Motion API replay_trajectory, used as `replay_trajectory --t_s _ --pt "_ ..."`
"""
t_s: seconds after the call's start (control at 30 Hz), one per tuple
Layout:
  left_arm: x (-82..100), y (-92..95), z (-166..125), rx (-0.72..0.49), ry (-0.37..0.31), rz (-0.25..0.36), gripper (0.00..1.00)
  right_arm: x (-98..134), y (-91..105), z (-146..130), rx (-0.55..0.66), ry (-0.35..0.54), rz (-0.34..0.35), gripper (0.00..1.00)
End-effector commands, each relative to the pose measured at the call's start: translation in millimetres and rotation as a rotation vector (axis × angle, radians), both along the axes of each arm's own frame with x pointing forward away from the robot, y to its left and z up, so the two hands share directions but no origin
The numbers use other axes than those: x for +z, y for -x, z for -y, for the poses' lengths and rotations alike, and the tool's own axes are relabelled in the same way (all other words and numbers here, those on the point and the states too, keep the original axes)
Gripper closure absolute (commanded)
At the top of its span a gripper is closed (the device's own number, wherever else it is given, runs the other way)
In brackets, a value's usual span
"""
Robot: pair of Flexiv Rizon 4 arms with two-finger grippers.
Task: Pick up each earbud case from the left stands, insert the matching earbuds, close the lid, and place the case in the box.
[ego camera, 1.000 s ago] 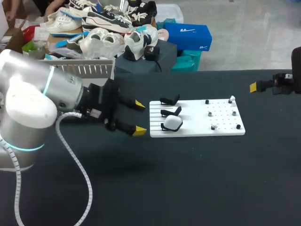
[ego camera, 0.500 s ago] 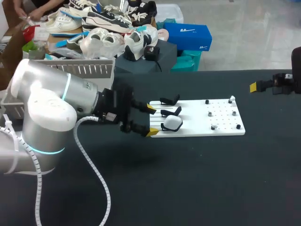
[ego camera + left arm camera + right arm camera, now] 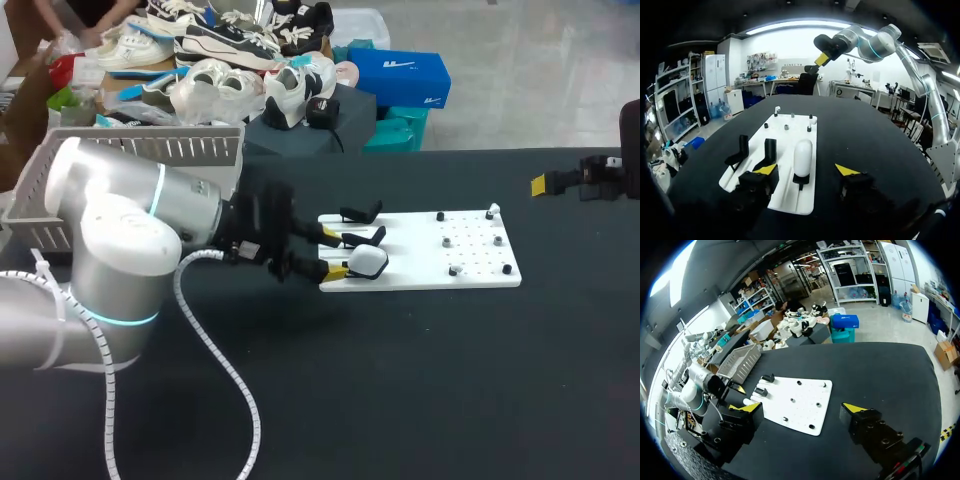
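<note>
One white board (image 3: 420, 255) lies mid-frame on the black table (image 3: 400, 400). It carries three black stands (image 3: 362, 213) in a column at its left end, with a single white earbud case (image 3: 368, 262) on the lowest stand. Six small earbuds (image 3: 497, 240), some black and some white, dot the board's right half. One grey slatted basket (image 3: 150, 150) sits at upper left. Two arms enter, the left arm (image 3: 120, 240) and the right arm (image 3: 600, 178), each with two yellow-tipped fingers (image 3: 338, 270).
</note>
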State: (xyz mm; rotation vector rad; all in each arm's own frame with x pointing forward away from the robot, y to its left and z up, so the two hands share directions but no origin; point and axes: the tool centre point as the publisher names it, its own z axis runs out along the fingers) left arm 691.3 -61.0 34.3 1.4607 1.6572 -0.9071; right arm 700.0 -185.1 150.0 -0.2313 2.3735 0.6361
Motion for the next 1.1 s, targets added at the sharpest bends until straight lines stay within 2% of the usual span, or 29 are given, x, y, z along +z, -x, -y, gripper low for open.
replay_trajectory --t_s 0.03,0.2,0.3,0.53,0.63,0.73,1.1 --pt "-3.7 -4.9 4 -0.006 0.006 0.001 0.38 0 0.0 0 0.0 0.0 0.0 0.0" --pt "-3.0 -5.3 6 -0.039 0.004 -0.018 0.33 0 0.0 0 0.0 0.0 0.0 0.0" --pt "-3.7 -3.3 8 -0.047 0.005 -0.018 0.37 0 0.0 0 0.0 0.0 0.0 0.0" --pt "-7.8 -6.2 15 -0.056 0.007 -0.02 0.39 0 0.0 0 0.0 0.0 0.0 0.0" --pt "-7.1 -7.2 17 -0.057 0.01 -0.023 0.49 0 0.0 0 0.0 0.0 0.0 0.0" --pt "-7.4 -6.7 19 -0.059 0.012 -0.026 0.51 0 0.0 0 0.0 0.0 0.0 0.0" --pt "-14.4 -6.8 24 -0.066 0.005 -0.022 0.55 0 0.0 0 0.0 0.0 0.0 0.0"
